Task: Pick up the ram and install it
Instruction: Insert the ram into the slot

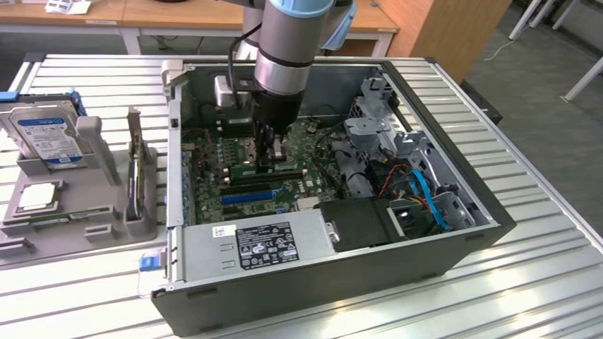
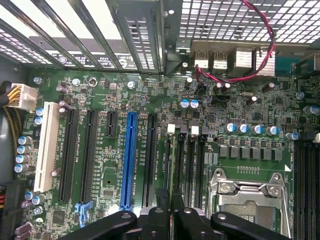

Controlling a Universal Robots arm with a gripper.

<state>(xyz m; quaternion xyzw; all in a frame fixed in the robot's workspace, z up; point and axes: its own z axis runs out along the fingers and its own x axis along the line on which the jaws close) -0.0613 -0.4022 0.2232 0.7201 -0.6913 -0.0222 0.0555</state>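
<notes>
green ram (image 1: 267, 169) edge-on in gripper (image 1: 270, 164), over motherboard slots (image 1: 253, 189)

Open black metal computer case (image 1: 490, 224) on the slatted metal table (image 1: 546, 282); grey plastic parts tray (image 1: 56, 240) beside it toward the exterior view's left; green motherboard (image 1: 212, 152) inside the case.

Green motherboard (image 2: 150, 100), blue slot (image 2: 130, 160)
</notes>
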